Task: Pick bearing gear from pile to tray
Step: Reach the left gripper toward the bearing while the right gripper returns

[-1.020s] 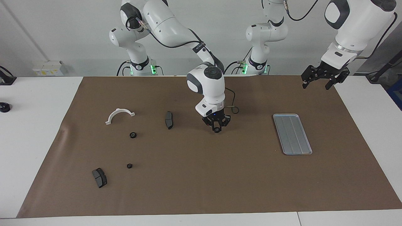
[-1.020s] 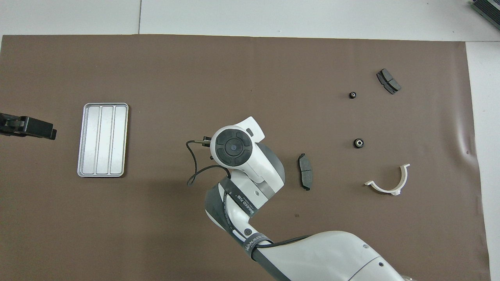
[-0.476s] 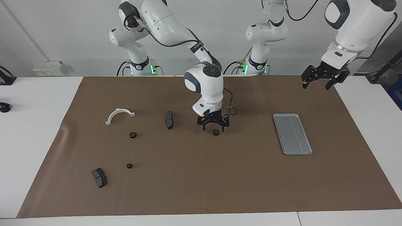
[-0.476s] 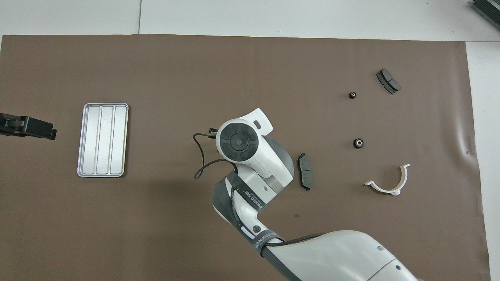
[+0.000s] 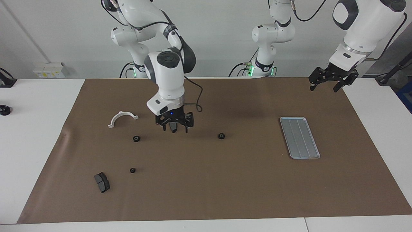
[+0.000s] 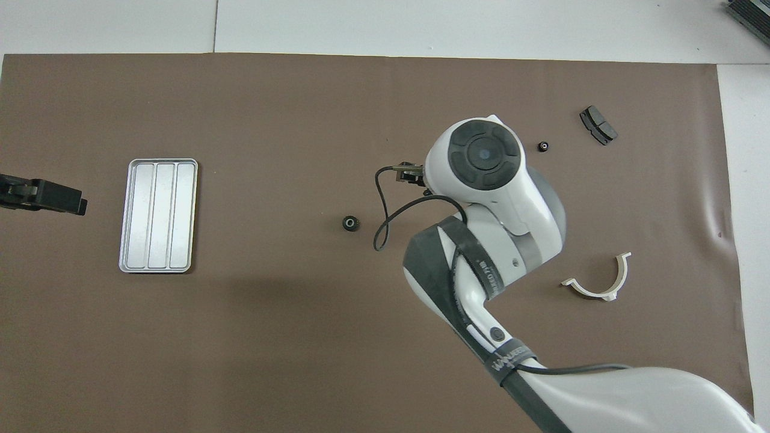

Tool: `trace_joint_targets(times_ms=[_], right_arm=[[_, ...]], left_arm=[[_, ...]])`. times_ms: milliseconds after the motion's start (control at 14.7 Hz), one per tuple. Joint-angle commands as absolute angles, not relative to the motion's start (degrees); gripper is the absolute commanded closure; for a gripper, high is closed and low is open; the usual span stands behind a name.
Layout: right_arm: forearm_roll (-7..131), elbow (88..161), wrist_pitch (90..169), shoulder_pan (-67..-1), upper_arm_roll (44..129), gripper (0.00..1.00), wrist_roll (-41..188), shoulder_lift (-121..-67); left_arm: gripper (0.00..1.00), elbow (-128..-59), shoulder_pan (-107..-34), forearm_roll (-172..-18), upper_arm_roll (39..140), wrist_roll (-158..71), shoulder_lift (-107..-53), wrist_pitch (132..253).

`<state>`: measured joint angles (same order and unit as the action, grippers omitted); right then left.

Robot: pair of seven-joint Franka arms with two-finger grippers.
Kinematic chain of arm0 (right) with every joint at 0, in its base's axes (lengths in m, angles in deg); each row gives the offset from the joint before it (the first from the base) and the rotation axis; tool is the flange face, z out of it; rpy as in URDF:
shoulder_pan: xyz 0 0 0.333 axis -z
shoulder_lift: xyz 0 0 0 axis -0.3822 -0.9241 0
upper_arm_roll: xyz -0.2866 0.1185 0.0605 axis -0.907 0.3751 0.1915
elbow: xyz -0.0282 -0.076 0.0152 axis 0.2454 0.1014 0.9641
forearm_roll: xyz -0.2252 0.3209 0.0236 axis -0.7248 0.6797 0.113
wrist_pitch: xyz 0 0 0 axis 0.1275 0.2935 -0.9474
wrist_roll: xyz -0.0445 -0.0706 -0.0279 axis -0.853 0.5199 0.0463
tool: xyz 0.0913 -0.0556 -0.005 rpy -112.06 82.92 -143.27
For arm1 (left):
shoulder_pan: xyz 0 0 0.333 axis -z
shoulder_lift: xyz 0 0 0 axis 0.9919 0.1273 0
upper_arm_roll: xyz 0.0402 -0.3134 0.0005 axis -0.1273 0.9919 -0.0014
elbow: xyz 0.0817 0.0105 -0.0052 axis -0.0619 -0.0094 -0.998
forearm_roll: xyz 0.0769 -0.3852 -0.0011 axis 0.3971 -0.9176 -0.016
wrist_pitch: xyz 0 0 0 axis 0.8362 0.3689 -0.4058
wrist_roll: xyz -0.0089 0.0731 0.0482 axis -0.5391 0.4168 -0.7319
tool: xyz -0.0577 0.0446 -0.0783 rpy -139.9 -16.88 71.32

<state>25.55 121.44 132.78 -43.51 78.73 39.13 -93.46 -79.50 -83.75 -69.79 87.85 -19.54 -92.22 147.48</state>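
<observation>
Right gripper (image 5: pixel 174 126) open, empty, high over mat near brake pad (image 5: pixel 173 127). Left gripper (image 5: pixel 333 82) open, empty, waits over mat corner near tray (image 5: pixel 299 137). One bearing gear (image 5: pixel 221 136) lies loose mid-mat, well apart from tray; two more gears (image 5: pixel 136 139) toward right arm's end. Tray holds nothing. Risk: fingers close on pad, wrong part; stranded gear forgotten.

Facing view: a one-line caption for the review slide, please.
Right gripper open above the mat near a brake pad; one gear lies alone mid-mat, short of the empty tray; left gripper waits.
</observation>
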Motion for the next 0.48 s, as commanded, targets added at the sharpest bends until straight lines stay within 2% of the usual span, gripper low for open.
trace_joint_targets(times_ms=[0,204,408], right_arm=[[28.4,128.9,134.9,-37.9,79.8,0.0,52.2,-90.2],[31.6,137.3,142.1,-32.3,79.8,0.0,66.4,-87.9],[33.1,143.5,148.5,-28.4,79.8,0.0,76.3,-87.8]], left_arm=[[0.0,-81.2,-82.6,-70.8,88.5,-19.2,-92.7,150.4],[0.0,-83.2,-77.7,-70.4,88.5,-20.1,-92.2,152.6],[0.0,-86.6,-71.8,-70.2,88.5,-27.9,-91.2,158.9]])
